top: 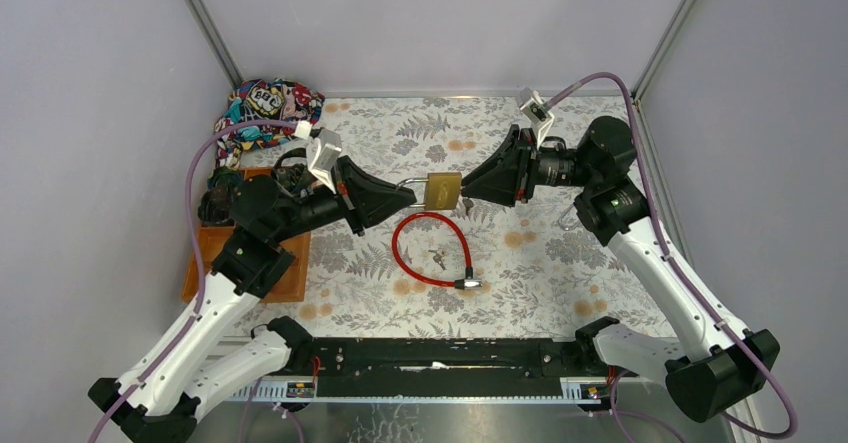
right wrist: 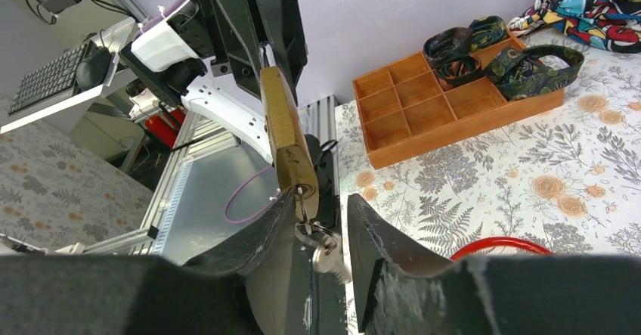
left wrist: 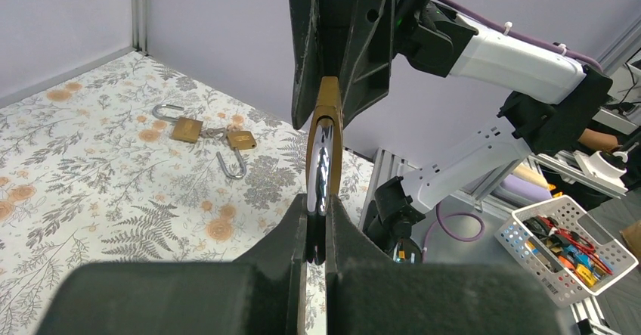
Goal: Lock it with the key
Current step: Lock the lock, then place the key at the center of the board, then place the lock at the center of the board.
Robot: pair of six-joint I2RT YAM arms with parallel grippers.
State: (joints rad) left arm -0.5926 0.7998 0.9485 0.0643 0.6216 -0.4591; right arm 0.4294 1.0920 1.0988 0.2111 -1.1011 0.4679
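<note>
A brass padlock [top: 442, 191] hangs in the air between my two grippers, above the middle of the table. My left gripper [top: 408, 196] is shut on its steel shackle [left wrist: 320, 170]; the brass body [left wrist: 327, 112] stands edge-on beyond my fingers. A key [right wrist: 301, 200] sits in the keyhole at the bottom of the padlock [right wrist: 283, 134], and a second key [right wrist: 327, 253] dangles from its ring. My right gripper [right wrist: 321, 214] is open, with its jaws on either side of the key; the key lies close against the left finger.
A red cable lock [top: 432, 250] and loose keys [top: 437, 258] lie below the padlock. A wooden compartment tray [top: 245, 263] with belts and a colourful cloth [top: 268, 103] are at the left. Two more padlocks [left wrist: 186, 128] [left wrist: 240, 140] lie at the right.
</note>
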